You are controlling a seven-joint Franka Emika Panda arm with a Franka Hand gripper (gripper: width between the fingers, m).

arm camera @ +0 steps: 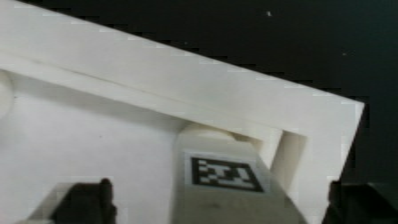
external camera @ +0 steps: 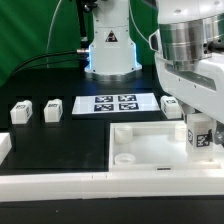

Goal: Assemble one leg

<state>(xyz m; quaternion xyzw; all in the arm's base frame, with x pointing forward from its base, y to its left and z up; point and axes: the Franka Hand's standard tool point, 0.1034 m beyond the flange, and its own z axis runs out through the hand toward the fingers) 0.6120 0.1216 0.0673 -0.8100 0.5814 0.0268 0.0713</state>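
wrist view alone shows tool (arm camera: 222,192) spread wide around leg (arm camera: 224,168) at tray (arm camera: 107,125) corner.

You can read no words or numbers here, only signs. A dark warning triangle (external camera: 110,40) stands on the robot base (external camera: 110,58), four square markers are on the marker board (external camera: 115,103), and at least two are on the leg (arm camera: 226,172).
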